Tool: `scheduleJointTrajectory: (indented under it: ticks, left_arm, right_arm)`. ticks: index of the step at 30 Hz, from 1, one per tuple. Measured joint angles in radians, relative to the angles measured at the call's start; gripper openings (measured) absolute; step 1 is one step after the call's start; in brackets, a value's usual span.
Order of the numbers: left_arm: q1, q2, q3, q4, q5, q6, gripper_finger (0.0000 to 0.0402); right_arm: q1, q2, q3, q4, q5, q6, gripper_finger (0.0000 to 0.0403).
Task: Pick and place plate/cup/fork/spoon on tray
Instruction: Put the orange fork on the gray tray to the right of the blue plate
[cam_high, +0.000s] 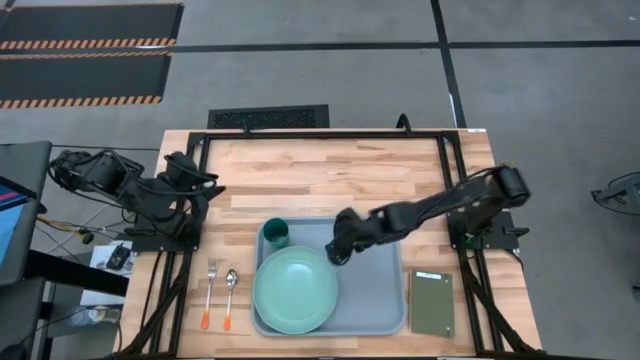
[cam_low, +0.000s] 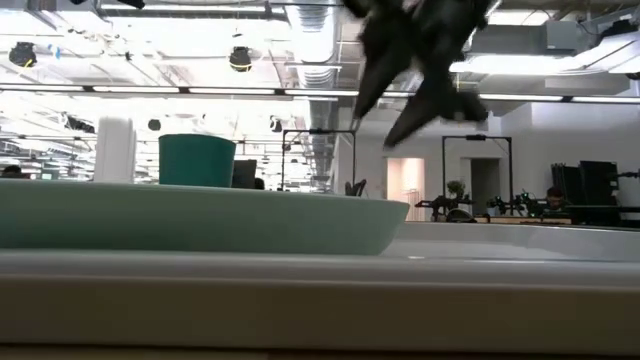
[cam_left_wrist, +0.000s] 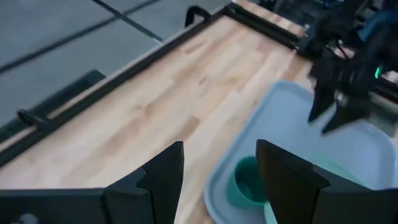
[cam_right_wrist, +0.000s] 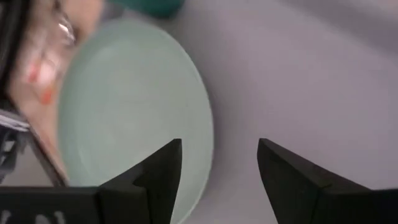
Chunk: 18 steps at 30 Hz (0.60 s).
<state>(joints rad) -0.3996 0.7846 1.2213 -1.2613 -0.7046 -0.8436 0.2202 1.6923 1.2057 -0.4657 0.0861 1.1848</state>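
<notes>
The mint-green plate (cam_high: 295, 290) lies on the pale blue-grey tray (cam_high: 375, 300), at its left near part. The dark green cup (cam_high: 276, 235) stands upright in the tray's far left corner. The fork (cam_high: 210, 292) and the spoon (cam_high: 230, 298) lie on the table left of the tray, orange tips toward the near edge. My right gripper (cam_high: 338, 256) hovers open and empty above the tray, just past the plate's far right rim (cam_right_wrist: 205, 124). My left gripper (cam_left_wrist: 217, 180) is open and empty at the table's far left.
A small olive-green pad (cam_high: 432, 303) lies on the table right of the tray. A black frame (cam_high: 330, 132) runs along the table's far edge and sides. Bare wood (cam_high: 330, 175) shows beyond the tray.
</notes>
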Motion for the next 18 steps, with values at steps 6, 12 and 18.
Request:
scheduleJointTrajectory:
  ticks: [6, 12, 18]
  left_arm:
    - [-0.002, 0.013, -0.059, -0.060, 0.133, -0.141, 0.0188]
    - [-0.059, 0.033, -0.242, -0.052, 0.316, -0.368, 0.0188]
    - [-0.227, 0.075, -0.443, 0.062, 0.417, -0.674, 0.0188]
  right_arm:
    - [0.011, -0.231, 0.003, -0.215, 0.131, 0.001, 0.0234]
    - [0.099, -0.398, 0.001, -0.515, 0.333, 0.156, 0.0234]
    - [0.206, -0.444, 0.001, -0.654, 0.436, 0.303, 0.0234]
